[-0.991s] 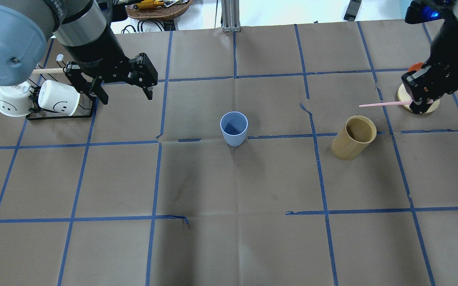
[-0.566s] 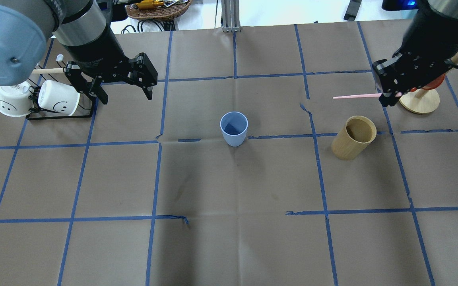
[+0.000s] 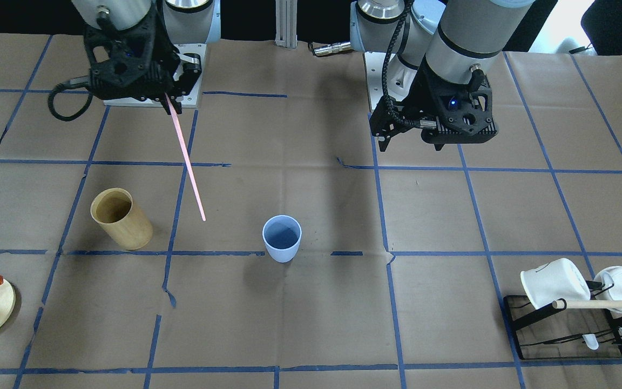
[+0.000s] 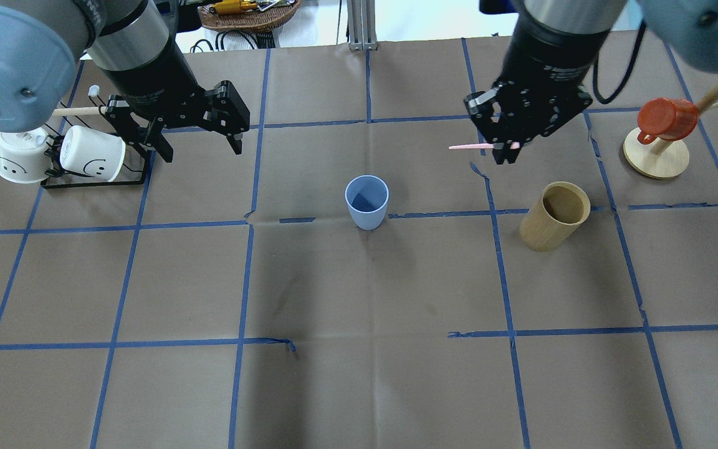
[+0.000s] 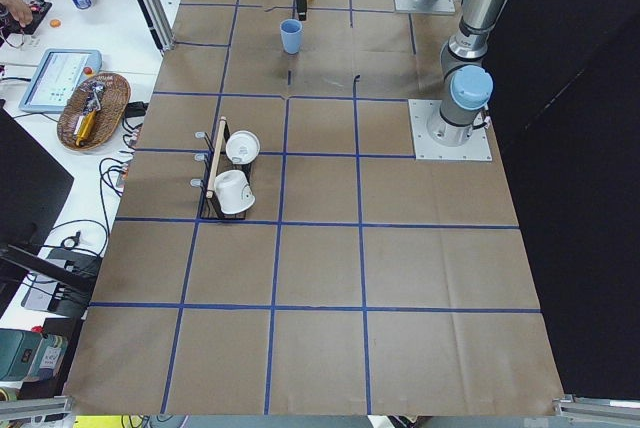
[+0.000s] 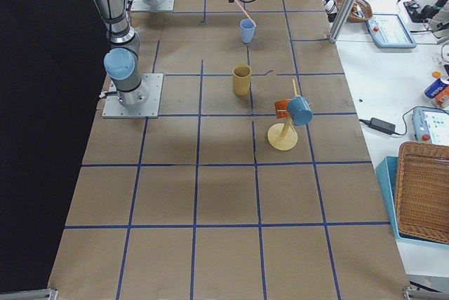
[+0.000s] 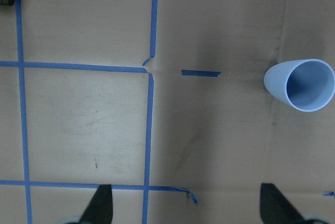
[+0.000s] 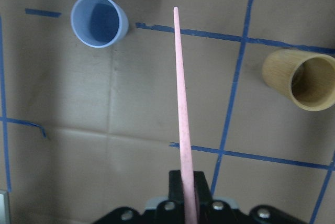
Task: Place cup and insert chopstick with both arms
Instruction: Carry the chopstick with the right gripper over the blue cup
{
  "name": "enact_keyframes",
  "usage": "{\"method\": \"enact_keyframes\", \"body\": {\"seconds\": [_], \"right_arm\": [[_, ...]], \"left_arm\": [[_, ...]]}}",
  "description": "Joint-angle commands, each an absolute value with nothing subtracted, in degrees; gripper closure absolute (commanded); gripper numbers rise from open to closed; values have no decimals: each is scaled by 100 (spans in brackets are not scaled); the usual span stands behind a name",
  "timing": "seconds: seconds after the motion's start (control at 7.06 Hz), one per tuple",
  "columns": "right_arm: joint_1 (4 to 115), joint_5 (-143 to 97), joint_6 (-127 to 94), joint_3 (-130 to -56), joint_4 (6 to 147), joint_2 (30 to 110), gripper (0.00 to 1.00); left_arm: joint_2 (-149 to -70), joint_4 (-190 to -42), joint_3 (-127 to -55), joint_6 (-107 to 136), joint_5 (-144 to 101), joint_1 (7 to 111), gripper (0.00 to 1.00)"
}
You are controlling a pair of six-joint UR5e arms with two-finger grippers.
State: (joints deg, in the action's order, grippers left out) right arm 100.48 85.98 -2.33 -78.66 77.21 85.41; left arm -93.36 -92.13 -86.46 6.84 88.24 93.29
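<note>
Cup (image 4: 366,201) stands upright at frame centre on the bench (image 4: 359,374); placing is judged complete. Right tool (image 4: 507,148), upper right, is clamped on the chopstick (image 4: 471,147), whose tip is short of the cup. Left tool (image 4: 199,148), upper left, gapes wide and empty. Next move: centre the tip over the cup's mouth, then lower. No legible writing; the white mugs (image 4: 91,159) bear drawn faces.

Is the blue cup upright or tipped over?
Upright: the cup stands on its base with its open mouth facing up, empty inside.

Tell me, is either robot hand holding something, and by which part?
The right gripper holds the chopstick by one end; the left gripper is open and empty.
</note>
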Motion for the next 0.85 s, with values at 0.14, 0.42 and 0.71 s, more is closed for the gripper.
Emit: {"method": "enact_keyframes", "body": {"seconds": [0.14,0.42,0.71], "right_arm": [[11011,8534,-1588,-7137,7638,7508,93],[11074,8395,-1617,-7137,7340,7418,92],[11092,8236,-1608,-7137,7277,7331,92]], "left_arm": [[-9325,-9202,-8640,686,8833,9334,0],[-9308,-9202,-8657,686,8833,9334,0],[-9316,-9202,-8657,694,8833,9334,0]]}}
